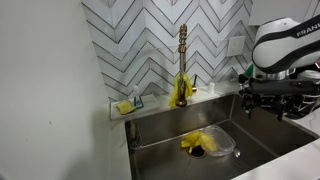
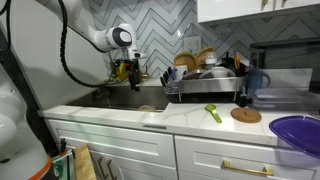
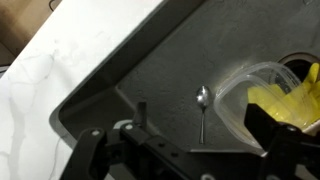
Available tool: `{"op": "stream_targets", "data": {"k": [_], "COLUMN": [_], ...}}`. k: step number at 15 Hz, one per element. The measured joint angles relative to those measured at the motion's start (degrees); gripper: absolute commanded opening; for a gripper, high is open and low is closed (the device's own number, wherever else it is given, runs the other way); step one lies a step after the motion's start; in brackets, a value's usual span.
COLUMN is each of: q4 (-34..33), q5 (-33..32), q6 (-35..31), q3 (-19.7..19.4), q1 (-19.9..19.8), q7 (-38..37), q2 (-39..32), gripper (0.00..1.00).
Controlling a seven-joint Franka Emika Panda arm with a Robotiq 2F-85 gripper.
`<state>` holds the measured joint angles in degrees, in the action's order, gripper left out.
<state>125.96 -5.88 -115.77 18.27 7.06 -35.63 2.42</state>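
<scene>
Spoon (image 3: 202, 105): lying flat on the dark floor of the sink (image 3: 150, 70), its bowl end pointing away from my wrist camera and its handle running back toward it. It is lying just beside the clear tub (image 3: 238, 88); I cannot tell whether the two are touching. Tub: sitting in the sink and resting partly over a crumpled yellow glove (image 3: 285, 100), which is also showing in an exterior view (image 1: 198, 142). Gripper (image 3: 185, 160): I am holding it above the sink with its jaws standing wide apart and gripping nothing, and the spoon is lying below the gap between them. In both exterior views the gripper (image 1: 262, 104) (image 2: 125, 70) is hovering over the basin, clear of its floor. Faucet (image 1: 183, 60): standing upright behind the sink, brass-coloured. Rack (image 2: 205, 82): sitting loaded on the counter (image 2: 150, 118) beside the sink. Green utensil (image 2: 214, 113): lying on the counter in front of the rack.
</scene>
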Motion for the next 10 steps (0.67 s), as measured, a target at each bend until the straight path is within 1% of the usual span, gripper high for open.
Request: {"op": "stream_targets", "data": {"k": [1,3,8,9,10], "q4": [-0.1,-0.3,-3.5,-4.3,-4.8], "q5": [0.1,0.2,2.3,2.2,2.2], "q6": [-1.1,-4.9,-17.7,-20.2,-21.0], "q3": [-0.2,-0.3,-0.6,-0.9,-1.4], "q1": [0.5,1.7,6.0,6.8,7.5], "q7": [-1.0,-5.8,-17.8,-19.0,-19.2], "q2": [-0.4,-2.3,-12.1,-14.2,-15.5], "gripper": [1.00,1.00,1.00,1.00,1.00]}}
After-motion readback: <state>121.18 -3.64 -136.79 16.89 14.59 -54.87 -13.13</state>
